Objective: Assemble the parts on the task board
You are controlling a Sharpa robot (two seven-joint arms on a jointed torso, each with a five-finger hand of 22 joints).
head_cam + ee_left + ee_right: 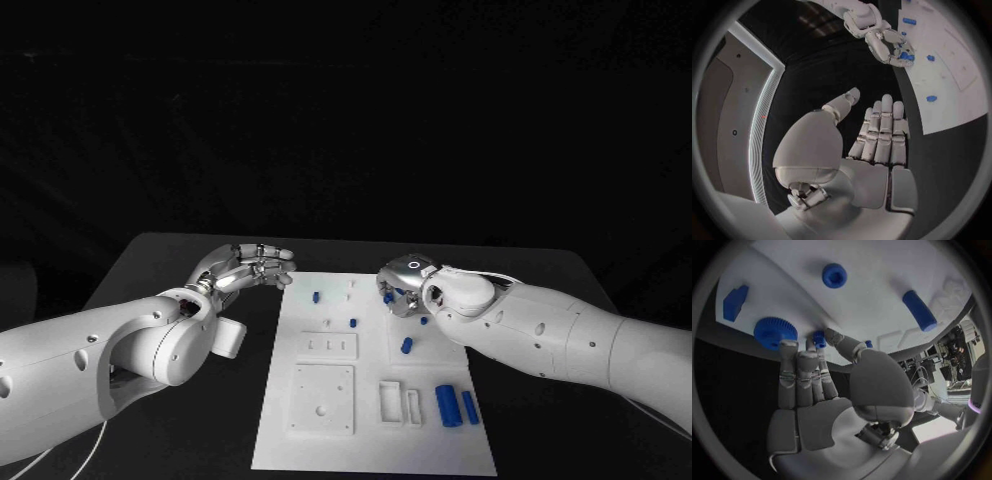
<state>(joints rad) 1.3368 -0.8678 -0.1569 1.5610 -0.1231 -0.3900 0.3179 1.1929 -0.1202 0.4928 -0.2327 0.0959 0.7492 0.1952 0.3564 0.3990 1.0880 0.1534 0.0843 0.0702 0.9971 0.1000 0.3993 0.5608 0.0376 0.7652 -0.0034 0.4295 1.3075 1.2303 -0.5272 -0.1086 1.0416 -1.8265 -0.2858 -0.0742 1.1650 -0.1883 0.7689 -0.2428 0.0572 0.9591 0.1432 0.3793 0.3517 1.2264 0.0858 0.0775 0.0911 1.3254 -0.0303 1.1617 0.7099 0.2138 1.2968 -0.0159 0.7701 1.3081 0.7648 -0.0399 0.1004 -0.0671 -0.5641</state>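
Right wrist view: right hand (817, 390) pinches small blue peg (819, 338) beside gear (775, 332); left hand (248, 268) released, off task board (433, 440).

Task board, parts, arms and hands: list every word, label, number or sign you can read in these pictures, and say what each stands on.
None can be read.
Task board: plain white with raised outlines and recesses, no lettering.
Blue parts, such as the gear and the cylinder: unmarked.
Left hand and right hand: no label or brand legible.
Clutter at the rim of the right wrist view: too small and blurred to read.
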